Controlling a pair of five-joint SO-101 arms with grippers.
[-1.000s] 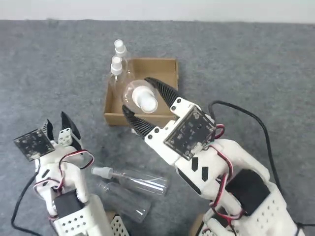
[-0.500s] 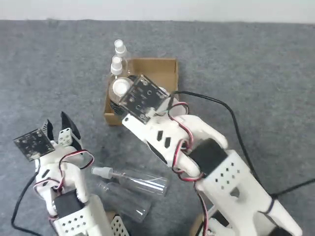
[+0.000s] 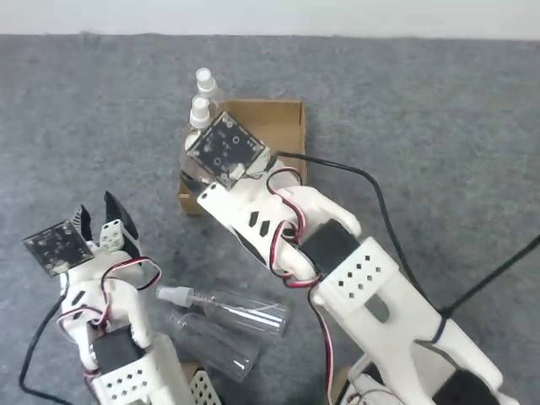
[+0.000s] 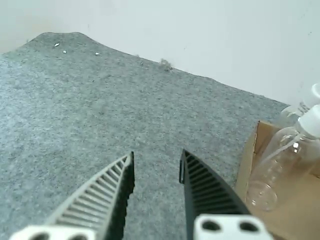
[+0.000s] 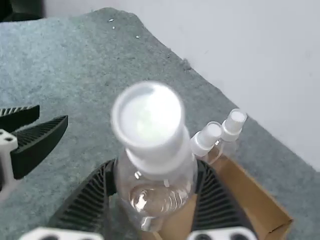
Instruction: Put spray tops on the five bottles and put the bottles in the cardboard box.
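My right gripper (image 5: 154, 172) is shut on an upright clear bottle (image 5: 156, 192) with a white spray top (image 5: 147, 119). It holds the bottle at the near left part of the cardboard box (image 3: 274, 126), under the right arm's wrist board (image 3: 224, 152). Two capped bottles (image 3: 201, 97) stand at the box's far left corner. A capped bottle (image 3: 229, 309) lies on the carpet in front of the arms, and an uncapped bottle (image 3: 215, 344) lies beside it. My left gripper (image 3: 101, 218) is open with nothing in it, left of the box.
Grey carpet covers the table, with free room to the right of the box and at the far left. A white wall edge runs along the back. The right arm's black cable (image 3: 396, 236) trails over the carpet on the right.
The right arm has swung forward and to the left with the bottle, from above the box's front edge to over its left part. The left arm has kept still.
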